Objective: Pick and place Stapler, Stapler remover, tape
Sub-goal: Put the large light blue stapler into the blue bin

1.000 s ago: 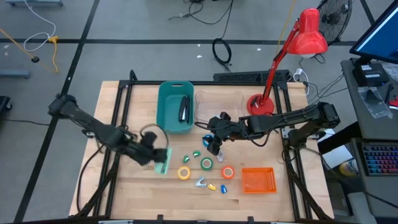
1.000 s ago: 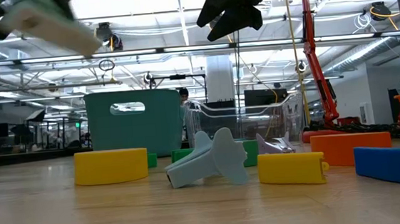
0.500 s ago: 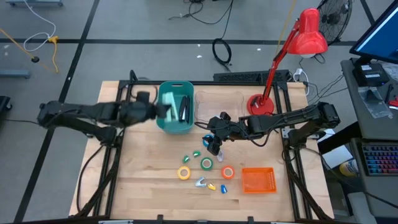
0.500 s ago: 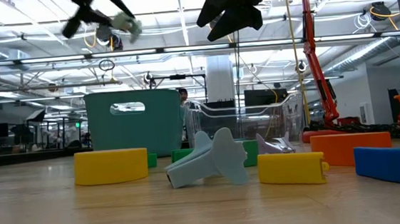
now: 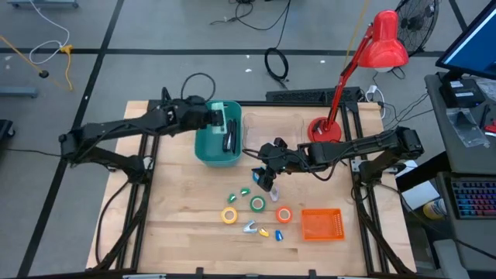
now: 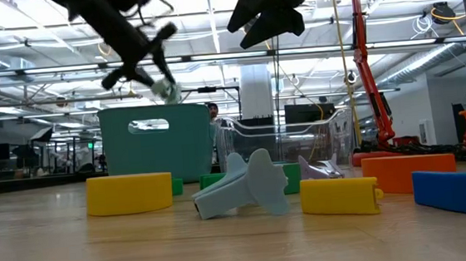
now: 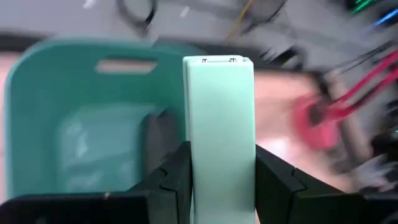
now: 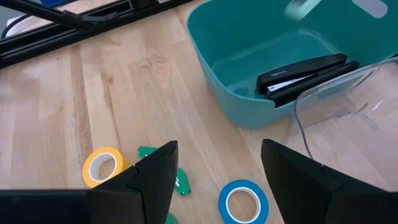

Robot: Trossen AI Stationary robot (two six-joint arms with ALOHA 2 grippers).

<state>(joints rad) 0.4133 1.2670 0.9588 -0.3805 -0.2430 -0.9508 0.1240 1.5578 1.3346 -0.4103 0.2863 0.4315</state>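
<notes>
My left gripper [image 5: 214,118] is shut on a mint-green stapler [image 7: 220,118] above the teal bin [image 5: 200,144], at the bin's far left part. A black stapler [image 8: 304,71] lies on the bin's floor. My right gripper [image 8: 217,180] stands open above the table's middle, over the blue tape roll [image 8: 242,203], touching nothing. The yellow [image 5: 229,215], green [image 5: 257,204] and orange [image 5: 284,215] tape rolls lie flat on the wood. Small claw-like staple removers [image 5: 249,226] lie among them. My left gripper pinches the mint-green stapler by its two long sides [image 7: 194,168] between its two fingers [image 7: 175,179]. The stapler lies crosswise to the fingers, and its free end [image 6: 163,90] points toward the table's far edge. It is lifted clear and touches neither the bin nor the table.
A clear bin [image 5: 275,128] stands right of the teal one, and a red desk lamp [image 5: 324,130] stands on the table beyond it. An orange basket [image 5: 321,224] sits near the front right. Bare wood lies at the front left.
My left gripper has swung from the table's left-middle toward the far edge and then right, to above the teal bin. It has turned as it went and kept hold of the mint-green stapler, which stays lifted clear.
</notes>
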